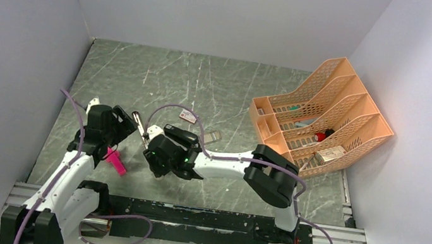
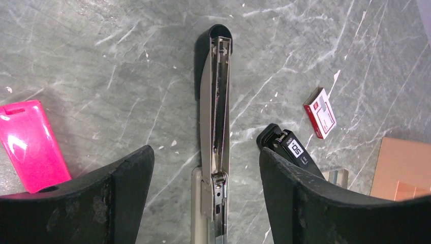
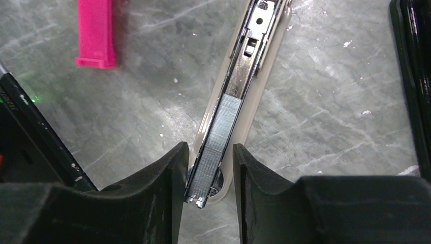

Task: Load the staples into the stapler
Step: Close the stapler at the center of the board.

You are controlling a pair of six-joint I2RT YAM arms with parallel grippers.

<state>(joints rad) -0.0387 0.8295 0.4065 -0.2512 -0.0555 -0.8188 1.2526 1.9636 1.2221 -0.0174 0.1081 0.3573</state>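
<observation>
The right gripper (image 3: 209, 152) has its two fingers a little way apart, one on each side of the staples (image 3: 221, 127). There is a small gap beside the strip, so the fingers are not squeezing it. The staples are a silver strip lying in the long shiny track of the stapler (image 3: 252, 40). They fill the end of the track near the fingers, and the far end of the track is bare metal. The stapler lies folded out flat on the grey stone table (image 1: 205, 88), and its black top points away from the arms. The left gripper (image 2: 206, 155) hangs over the stapler with its fingers wide apart and holds nothing. A pink plastic piece (image 2: 30, 145) lies on the table just to its left. On the other side lies a second stapler (image 2: 289, 147) with a black tip. Past that is a little red and white box (image 2: 319, 113); I cannot tell what is in it. Far off by the right wall stands an orange rack (image 1: 330, 106) with slots. The slot nearest the arms has a small pale box (image 1: 329, 154) in it. The next slot has a red and black thing (image 1: 323, 136) in it. A slot further back has something light blue in it, too small to make out
</observation>
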